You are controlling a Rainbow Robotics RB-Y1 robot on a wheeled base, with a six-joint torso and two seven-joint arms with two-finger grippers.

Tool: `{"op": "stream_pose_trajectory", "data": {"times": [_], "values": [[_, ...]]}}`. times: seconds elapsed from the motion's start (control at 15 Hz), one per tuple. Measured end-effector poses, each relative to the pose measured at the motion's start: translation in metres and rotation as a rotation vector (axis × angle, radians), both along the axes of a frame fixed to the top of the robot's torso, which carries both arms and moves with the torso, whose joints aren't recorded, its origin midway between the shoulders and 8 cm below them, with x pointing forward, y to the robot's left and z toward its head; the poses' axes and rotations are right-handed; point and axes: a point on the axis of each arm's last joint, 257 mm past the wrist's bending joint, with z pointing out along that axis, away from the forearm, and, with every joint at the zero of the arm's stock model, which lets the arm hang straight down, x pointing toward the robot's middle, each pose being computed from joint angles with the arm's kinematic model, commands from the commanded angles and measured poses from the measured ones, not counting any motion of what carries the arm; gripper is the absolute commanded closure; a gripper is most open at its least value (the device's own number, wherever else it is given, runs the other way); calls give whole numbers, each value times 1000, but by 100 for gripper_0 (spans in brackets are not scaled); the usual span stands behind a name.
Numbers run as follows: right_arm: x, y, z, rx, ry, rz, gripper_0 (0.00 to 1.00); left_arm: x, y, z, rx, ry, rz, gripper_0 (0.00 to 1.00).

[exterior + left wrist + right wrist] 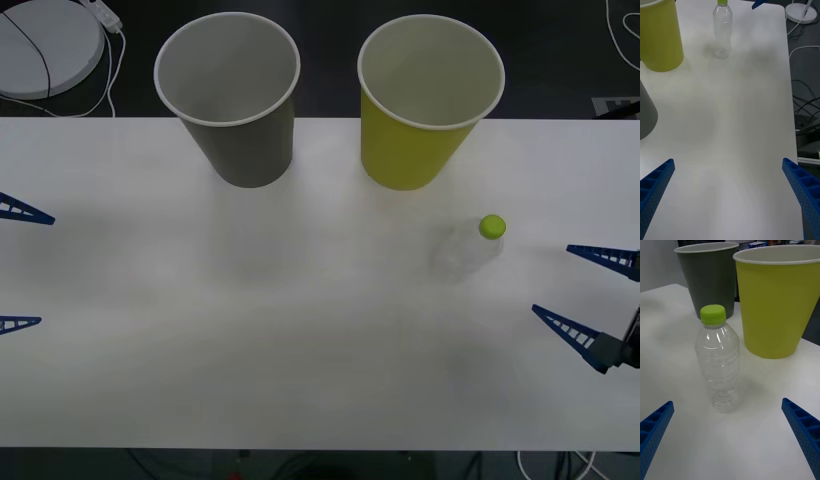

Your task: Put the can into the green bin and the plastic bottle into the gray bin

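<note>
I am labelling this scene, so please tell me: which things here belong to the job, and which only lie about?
Belong to the job:
- plastic bottle, standing upright
- gray bin
- green bin
- right gripper, fingers open
- left gripper, fingers open

Only lying about:
- white round device with its cable, beyond the table

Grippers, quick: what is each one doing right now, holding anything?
Left gripper: open, empty, at the table's left edge.
Right gripper: open, empty, facing the plastic bottle.

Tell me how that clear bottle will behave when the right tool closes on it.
The plastic bottle looks empty, so probably very light and easily tipped by a nudge. Its thin ribbed walls may dent under squeeze. Standing upright beside the green bin, it could roll if knocked over.
</note>
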Motion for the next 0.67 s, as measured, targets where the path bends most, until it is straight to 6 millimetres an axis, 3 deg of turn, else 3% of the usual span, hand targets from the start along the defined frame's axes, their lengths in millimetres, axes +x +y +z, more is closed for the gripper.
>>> {"op": "stream_pose_trajectory", "data": {"times": [0.67], "values": [[21,32,-5,3,-15,28,0,0,0,0,0,0,0,0]]}}
